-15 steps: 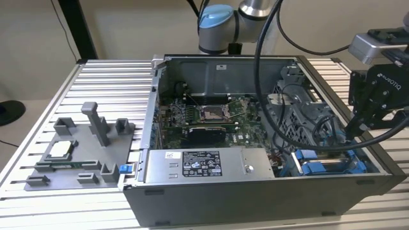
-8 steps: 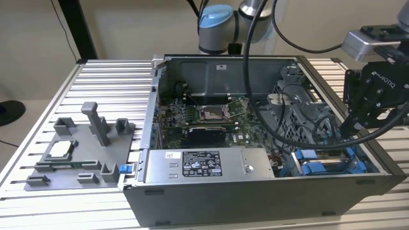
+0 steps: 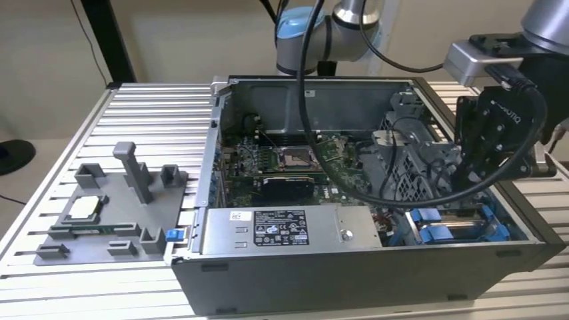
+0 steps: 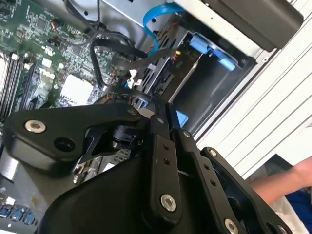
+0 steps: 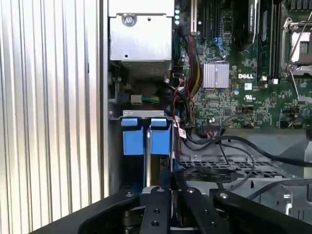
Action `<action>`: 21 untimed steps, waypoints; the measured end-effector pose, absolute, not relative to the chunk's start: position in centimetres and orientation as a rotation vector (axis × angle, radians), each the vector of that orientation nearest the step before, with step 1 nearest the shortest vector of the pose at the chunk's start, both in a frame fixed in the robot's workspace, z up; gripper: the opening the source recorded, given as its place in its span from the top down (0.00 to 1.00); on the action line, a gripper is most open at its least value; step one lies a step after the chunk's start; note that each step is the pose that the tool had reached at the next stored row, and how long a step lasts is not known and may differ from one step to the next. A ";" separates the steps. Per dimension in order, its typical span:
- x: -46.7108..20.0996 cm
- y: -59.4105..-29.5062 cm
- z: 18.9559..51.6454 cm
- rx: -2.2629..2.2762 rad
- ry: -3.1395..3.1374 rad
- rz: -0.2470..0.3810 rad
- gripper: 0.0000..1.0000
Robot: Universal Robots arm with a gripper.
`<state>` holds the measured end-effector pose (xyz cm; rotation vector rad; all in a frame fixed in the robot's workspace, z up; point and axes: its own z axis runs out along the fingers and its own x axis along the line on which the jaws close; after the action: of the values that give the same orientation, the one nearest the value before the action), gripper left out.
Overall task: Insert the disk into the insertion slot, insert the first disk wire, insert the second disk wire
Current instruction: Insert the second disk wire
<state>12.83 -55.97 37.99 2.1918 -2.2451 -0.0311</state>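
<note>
One wire step was in hand: gripper point(image 4: 163, 113) clamped on a black wire point(image 4: 112, 43) near the slot point(image 5: 160, 139) at the case point(image 3: 356, 280) corner; seating looked to need square alignment.

An open computer case point(image 3: 356, 280) sat on the ribbed counter point(image 3: 142, 113). Inside it lay a green motherboard point(image 3: 284, 157), with a grey labelled power supply box point(image 3: 284, 230) along the case's near wall and a perforated cage point(image 3: 414, 143) beside the board. Outside the case, toward the exterior view's left, stood a grey fixture tray point(image 3: 93, 241).
</note>
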 end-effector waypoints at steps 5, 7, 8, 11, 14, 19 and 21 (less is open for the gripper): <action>12.8 -56.4 38.0 2.233 -2.286 -0.101 1.00; 12.8 -57.0 38.0 2.237 -2.290 -0.111 1.00; 12.8 -57.4 38.0 2.237 -2.290 -0.111 1.00; 12.8 -58.6 37.9 2.236 -2.292 -0.111 1.00; 12.8 -59.1 37.5 2.234 -2.298 -0.117 1.00; 12.8 -59.1 37.4 2.233 -2.299 -0.117 1.00; 12.7 -59.1 37.3 2.233 -2.299 -0.117 1.00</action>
<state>12.75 -59.15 37.34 2.2334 -2.2992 -0.1175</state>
